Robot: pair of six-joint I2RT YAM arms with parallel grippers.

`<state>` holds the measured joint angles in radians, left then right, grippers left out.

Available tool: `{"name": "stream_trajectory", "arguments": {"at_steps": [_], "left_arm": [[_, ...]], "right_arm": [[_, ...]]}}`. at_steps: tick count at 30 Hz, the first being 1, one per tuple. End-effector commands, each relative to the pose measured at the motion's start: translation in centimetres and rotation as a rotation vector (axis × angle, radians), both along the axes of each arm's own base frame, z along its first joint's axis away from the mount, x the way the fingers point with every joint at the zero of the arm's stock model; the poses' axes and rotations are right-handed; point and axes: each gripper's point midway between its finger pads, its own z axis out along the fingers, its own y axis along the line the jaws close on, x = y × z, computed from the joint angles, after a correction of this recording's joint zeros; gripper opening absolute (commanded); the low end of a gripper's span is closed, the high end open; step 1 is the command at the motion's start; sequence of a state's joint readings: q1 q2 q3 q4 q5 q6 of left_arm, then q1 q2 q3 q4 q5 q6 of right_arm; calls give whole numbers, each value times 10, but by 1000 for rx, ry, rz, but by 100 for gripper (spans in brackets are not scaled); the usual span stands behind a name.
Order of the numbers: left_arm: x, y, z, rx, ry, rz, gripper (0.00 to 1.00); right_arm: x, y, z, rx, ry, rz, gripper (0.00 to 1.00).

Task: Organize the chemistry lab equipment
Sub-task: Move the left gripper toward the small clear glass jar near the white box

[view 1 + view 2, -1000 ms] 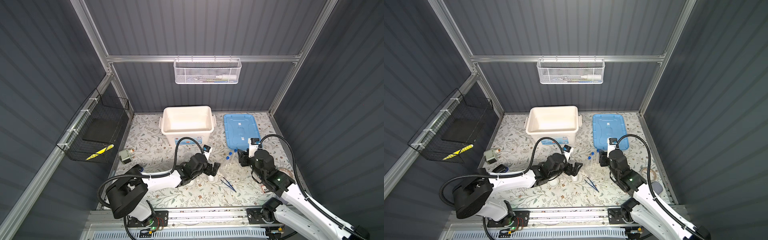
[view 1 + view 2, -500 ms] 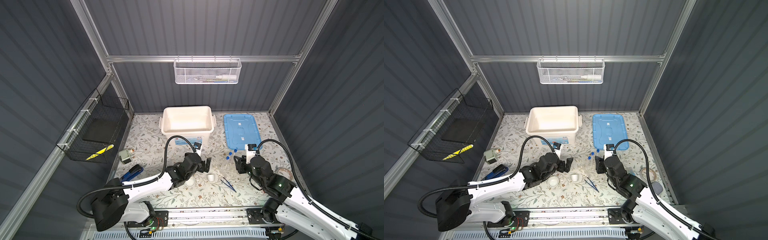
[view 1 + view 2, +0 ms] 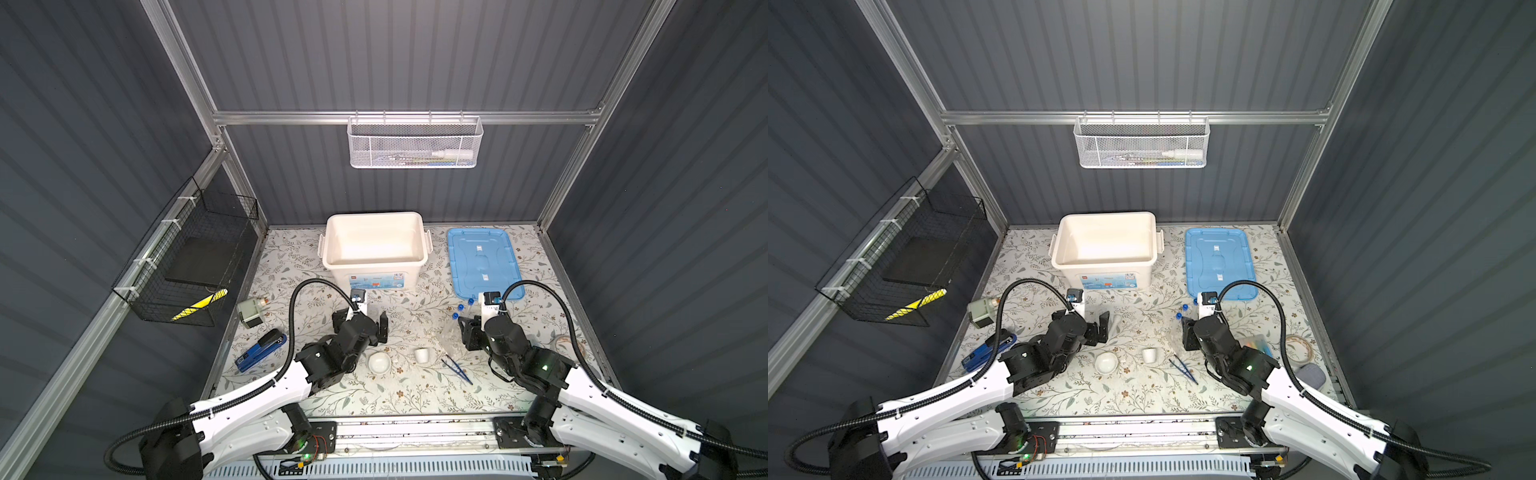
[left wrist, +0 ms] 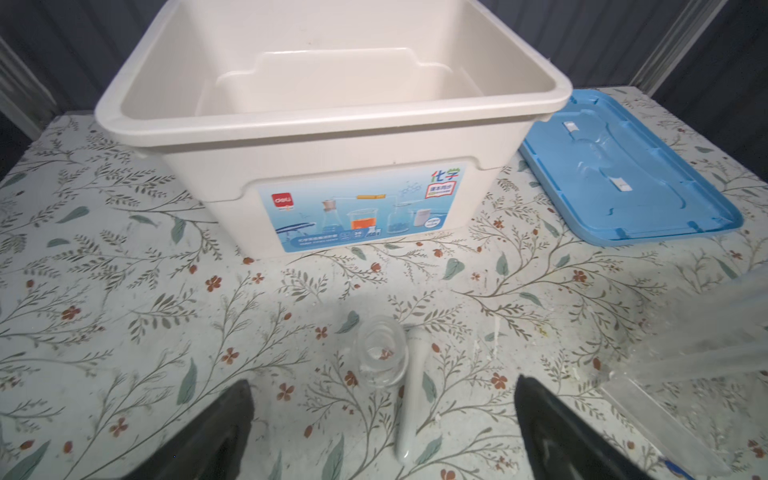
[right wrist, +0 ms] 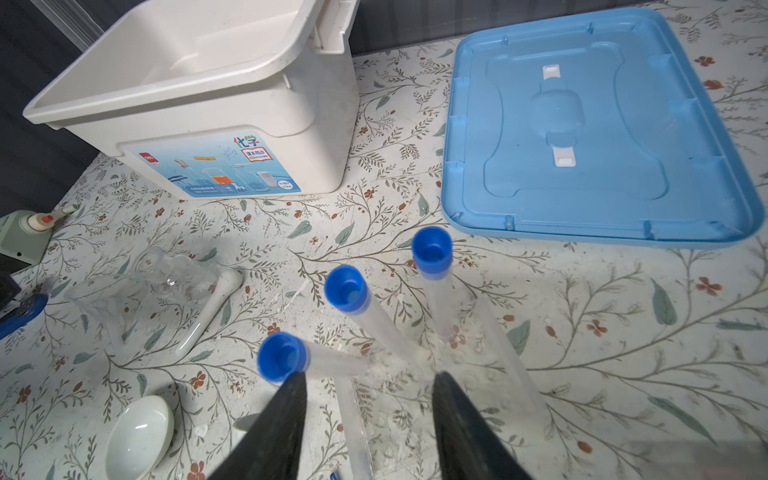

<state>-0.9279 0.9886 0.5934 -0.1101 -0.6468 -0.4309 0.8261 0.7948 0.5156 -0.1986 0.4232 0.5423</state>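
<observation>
Three blue-capped test tubes [image 5: 347,289] [image 3: 460,307] stand in the clear rack [image 5: 478,332] right of centre. My right gripper [image 5: 370,399] [image 3: 463,332] has its jaws closed in on the rack's near end, with clear plastic between them. My left gripper [image 4: 382,415] [image 3: 360,326] is wide open and empty well above the table. The small glass flask [image 4: 380,355] and the white pestle [image 4: 413,399] lie side by side just ahead of it. The white mortar bowl [image 3: 379,362], small white cup [image 3: 421,354] and blue tweezers [image 3: 457,370] lie near the front.
An empty white bin [image 3: 374,262] stands at the back centre, with its blue lid [image 3: 482,262] flat beside it. A blue-and-black stapler [image 3: 262,351] and a grey-green device [image 3: 251,311] sit at the left. Highlighters [image 3: 1256,345] and a tape roll [image 3: 1298,347] lie at the right.
My left arm has drawn back to the left, uncovering the mortar bowl and cup. My right gripper has shifted slightly toward the front at the rack, and its jaws have narrowed a little.
</observation>
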Motion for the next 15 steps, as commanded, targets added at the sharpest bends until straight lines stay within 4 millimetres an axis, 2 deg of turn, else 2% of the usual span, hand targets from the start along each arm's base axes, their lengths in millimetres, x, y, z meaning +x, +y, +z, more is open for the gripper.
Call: {"name": "stream_trajectory", "arguments": {"at_steps": [1,15], "left_arm": [[-2,22,-14,44,39,70,100],[1,27,-24,42,72,82,100]], "right_arm": [[3,0,5,19,-20,-23,52],[6,8,2,6,-5,-8,52]]}}
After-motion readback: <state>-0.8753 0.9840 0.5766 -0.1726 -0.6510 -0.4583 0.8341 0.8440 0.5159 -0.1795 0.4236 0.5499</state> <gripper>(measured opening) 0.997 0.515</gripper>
